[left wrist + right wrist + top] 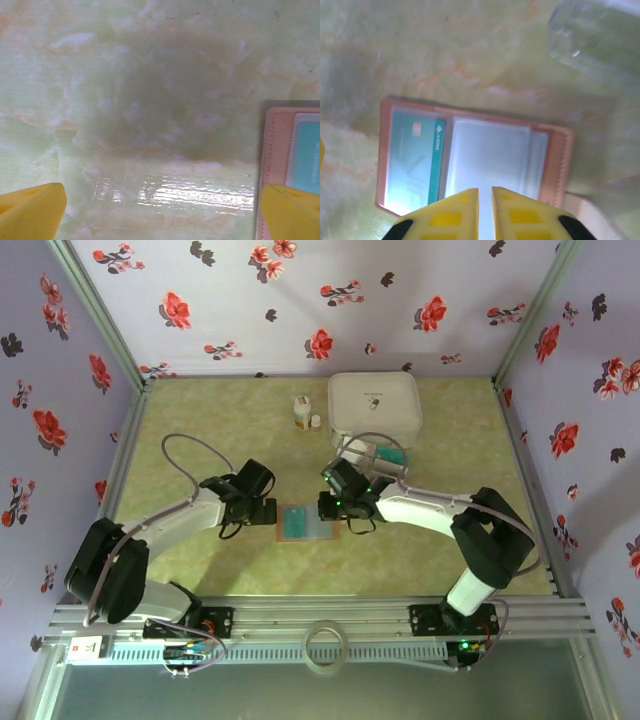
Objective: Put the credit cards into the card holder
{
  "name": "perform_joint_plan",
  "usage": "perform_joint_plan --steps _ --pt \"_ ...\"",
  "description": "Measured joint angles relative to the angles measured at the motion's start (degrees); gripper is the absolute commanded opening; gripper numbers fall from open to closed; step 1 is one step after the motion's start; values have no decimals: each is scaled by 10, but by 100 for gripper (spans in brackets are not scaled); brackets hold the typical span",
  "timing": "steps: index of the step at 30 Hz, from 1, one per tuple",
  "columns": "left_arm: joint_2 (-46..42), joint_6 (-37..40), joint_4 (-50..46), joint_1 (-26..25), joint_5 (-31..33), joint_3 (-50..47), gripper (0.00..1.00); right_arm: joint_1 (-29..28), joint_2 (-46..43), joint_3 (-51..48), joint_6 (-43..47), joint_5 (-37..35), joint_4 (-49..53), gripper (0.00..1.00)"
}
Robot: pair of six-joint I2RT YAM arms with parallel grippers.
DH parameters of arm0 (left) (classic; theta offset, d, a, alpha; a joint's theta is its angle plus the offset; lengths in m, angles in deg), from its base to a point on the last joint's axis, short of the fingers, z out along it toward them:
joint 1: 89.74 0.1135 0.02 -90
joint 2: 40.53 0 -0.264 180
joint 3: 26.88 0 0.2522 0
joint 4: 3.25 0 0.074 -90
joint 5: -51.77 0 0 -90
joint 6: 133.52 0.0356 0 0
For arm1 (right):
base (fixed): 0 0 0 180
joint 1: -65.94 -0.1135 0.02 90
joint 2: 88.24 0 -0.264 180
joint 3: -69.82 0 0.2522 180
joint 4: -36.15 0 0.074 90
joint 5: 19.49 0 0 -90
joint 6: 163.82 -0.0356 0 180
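Pair of arms, left arm [165, 525] and right arm [430, 508]: white shells, black joints, black bases [190, 625]. One grey cable [180, 443] looped behind each wrist. Small green light [345, 505] just behind the right gripper [485, 200]. Fingers [455, 215]: yellow, with square recesses, black mounts behind. Same yellow on the left gripper [160, 215], blunt-tipped.

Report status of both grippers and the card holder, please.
Left gripper open beside card holder. Right gripper nearly closed above it, grasp unclear. Holder lies open, teal card inside.
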Motion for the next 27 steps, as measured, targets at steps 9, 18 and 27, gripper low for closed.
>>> perform_joint_plan --steps 9,18,27 --pt "-2 -21 6 -29 -24 12 100 48 0 -3 17 44 -13 7" --pt "42 -47 36 -74 -37 39 100 49 44 -3 21 86 -42 2" --pt "67 -62 48 -100 -38 42 100 49 72 -3 18 106 -76 1"
